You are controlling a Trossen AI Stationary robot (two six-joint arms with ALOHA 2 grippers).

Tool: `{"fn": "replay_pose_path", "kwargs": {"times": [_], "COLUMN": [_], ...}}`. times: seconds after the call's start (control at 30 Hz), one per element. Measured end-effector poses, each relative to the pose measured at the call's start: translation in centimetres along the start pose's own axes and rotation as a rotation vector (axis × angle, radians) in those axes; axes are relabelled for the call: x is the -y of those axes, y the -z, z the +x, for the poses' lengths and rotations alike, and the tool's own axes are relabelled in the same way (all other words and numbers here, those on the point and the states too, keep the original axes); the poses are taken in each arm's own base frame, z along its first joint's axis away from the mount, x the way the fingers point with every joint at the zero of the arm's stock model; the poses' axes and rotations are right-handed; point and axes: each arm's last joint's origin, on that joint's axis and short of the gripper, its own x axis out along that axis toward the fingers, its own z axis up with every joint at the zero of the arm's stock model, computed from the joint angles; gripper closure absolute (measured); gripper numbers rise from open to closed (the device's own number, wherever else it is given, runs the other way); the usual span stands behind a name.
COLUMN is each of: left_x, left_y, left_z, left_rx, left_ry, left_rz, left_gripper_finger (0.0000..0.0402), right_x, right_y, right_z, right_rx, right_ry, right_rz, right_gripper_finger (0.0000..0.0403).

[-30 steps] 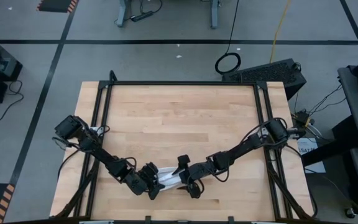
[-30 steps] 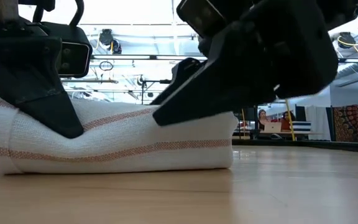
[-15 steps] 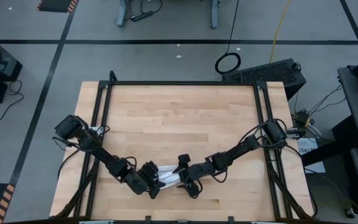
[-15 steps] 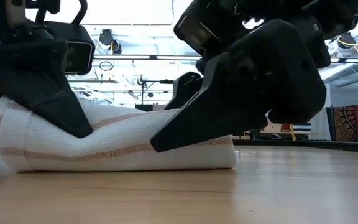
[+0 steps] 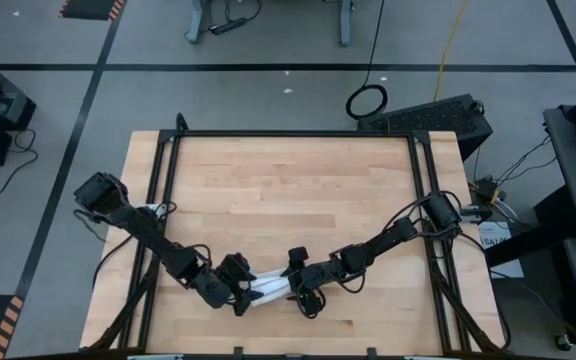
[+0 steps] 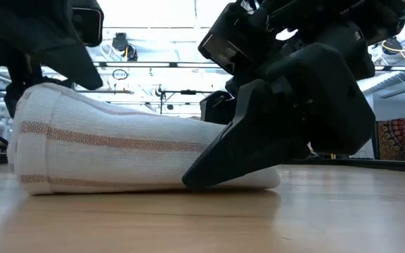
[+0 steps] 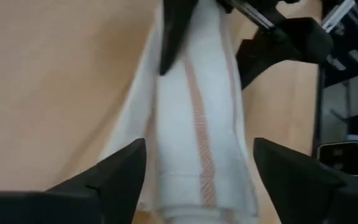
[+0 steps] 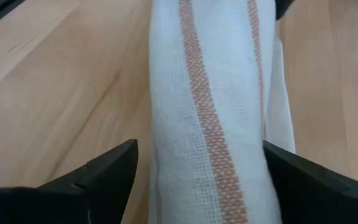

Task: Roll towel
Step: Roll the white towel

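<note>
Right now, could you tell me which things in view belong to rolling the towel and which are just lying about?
Part of the job:
- towel, rolled, lying on the table
- left gripper, open astride one end
- right gripper, open astride the other end

Just lying about:
- black cable ring on the floor
- dark case beyond the table

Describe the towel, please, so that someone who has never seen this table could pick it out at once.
On the wooden table, look near the front edge, midway across, where the two dark arms meet. Between the left end effector and the right end effector lies the towel, rolled into a short log. It is the only cloth there: white, with thin reddish stripes along its length.
</note>
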Motion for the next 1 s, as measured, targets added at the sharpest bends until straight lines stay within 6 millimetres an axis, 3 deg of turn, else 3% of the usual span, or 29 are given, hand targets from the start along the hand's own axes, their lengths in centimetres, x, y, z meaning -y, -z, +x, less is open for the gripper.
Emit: {"fn": "replay_pose_path", "kwargs": {"times": [0.13,0.37,0.53,0.77,1.0], "left_x": [-0.2,2.2,3.2,2.0,1.1], "left_y": [-0.7,-0.6,1.2,3.8,4.5], "left_z": [-1.6,-3.3,-2.2,0.5,1.6], "left_rx": [0.010,0.253,0.336,0.313,0.331], "left_ry": [-0.050,0.033,0.044,-0.045,-0.132], "left_rz": [0.036,0.273,0.438,0.530,0.611], "left_gripper_finger": [0.0097,0.0096,0.0086,0.0054,0.0045], "right_x": [0.0,0.1,0.5,1.4,2.2], "right_y": [0.0,0.1,0.1,0.2,0.1], "right_z": [0.0,0.0,0.1,0.1,0.2], "right_rx": [0.000,-0.005,-0.010,-0.018,-0.019], "right_ry": [0.000,0.002,0.004,0.005,-0.015], "right_rz": [0.005,0.021,0.060,0.160,0.241], "right_gripper_finger": [0.0089,0.0089,0.0090,0.0090,0.0090]}}
